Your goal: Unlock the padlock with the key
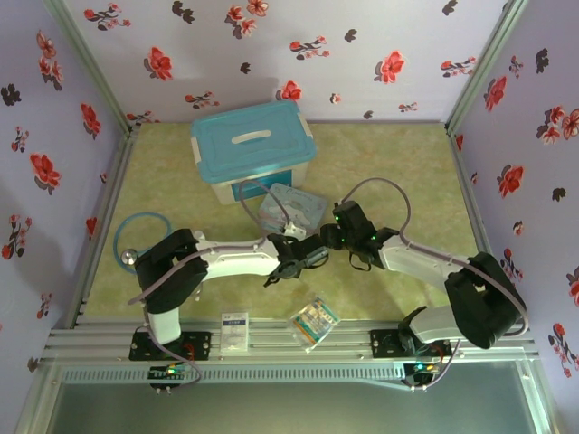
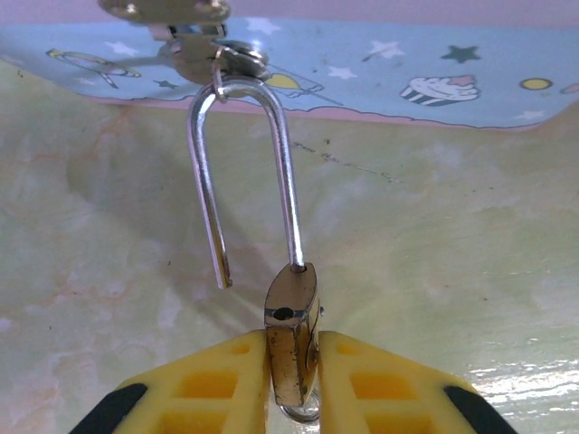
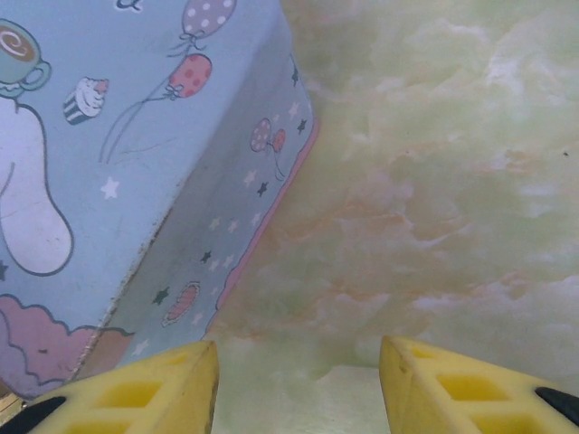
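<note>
In the left wrist view my left gripper [image 2: 293, 344] is shut on the brass padlock [image 2: 291, 312], its yellow fingers [image 2: 226, 380] pressing both flat sides. The silvery shackle [image 2: 288, 199] stands open: one leg is still in the body, the free leg [image 2: 217, 244] hangs clear. Its bend is hooked through the metal hasp [image 2: 204, 56] of the cartoon tin [image 2: 389, 77]. A small silvery ring [image 2: 303, 416] shows under the padlock; the key itself is hidden. My right gripper [image 3: 298, 348] is open over bare table beside the tin [image 3: 136, 181]. From above, both grippers [image 1: 294, 258] [image 1: 330, 237] meet at the tin [image 1: 291, 210].
A clear box with a blue lid [image 1: 253, 149] stands behind the tin. A blue-tubed stethoscope [image 1: 136, 240] lies at the left. A small packet [image 1: 314, 321] and a white card [image 1: 234, 330] rest at the near edge. Flowered walls close in three sides.
</note>
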Robot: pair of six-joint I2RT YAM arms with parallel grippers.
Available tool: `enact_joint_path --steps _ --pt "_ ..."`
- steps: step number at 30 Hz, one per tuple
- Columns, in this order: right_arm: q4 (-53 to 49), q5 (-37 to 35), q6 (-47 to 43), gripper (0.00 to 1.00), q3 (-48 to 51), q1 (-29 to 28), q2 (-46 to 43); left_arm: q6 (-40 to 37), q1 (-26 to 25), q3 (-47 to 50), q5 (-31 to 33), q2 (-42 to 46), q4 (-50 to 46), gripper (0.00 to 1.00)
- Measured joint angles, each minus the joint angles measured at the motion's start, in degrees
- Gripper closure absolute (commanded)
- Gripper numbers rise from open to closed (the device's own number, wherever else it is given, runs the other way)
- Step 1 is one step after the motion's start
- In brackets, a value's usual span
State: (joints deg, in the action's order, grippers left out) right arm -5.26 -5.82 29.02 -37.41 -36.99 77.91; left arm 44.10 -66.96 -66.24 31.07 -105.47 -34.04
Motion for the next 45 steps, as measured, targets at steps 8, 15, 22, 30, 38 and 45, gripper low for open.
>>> enact_joint_path --steps 8,15,22,30,38,45 --pt "1.0 -1.2 1.6 0.5 2.4 0.0 -0.2 -0.5 -1.8 -4.5 2.4 -4.0 -4.0 0.74" --pt "1.7 -1.9 2.8 0.51 2.8 0.0 -0.2 -1.0 -3.6 -7.6 3.5 -5.6 -7.2 0.67" --pt "3.3 -2.6 4.1 0.51 5.0 0.0 -2.4 -1.4 -4.7 -7.1 1.9 -5.3 -4.0 0.67" --pt "3.3 -3.0 5.8 0.44 6.4 -0.6 -7.1 -2.7 -2.4 0.6 -2.8 6.8 3.3 0.55" --pt "2.8 -3.8 10.2 0.3 5.1 -11.1 -5.4 -5.6 10.0 10.5 -10.8 27.4 13.8 0.28" --pt "6.6 -4.1 13.1 0.4 -0.3 -15.1 4.3 -8.7 21.2 14.3 -17.6 26.7 19.4 0.28"
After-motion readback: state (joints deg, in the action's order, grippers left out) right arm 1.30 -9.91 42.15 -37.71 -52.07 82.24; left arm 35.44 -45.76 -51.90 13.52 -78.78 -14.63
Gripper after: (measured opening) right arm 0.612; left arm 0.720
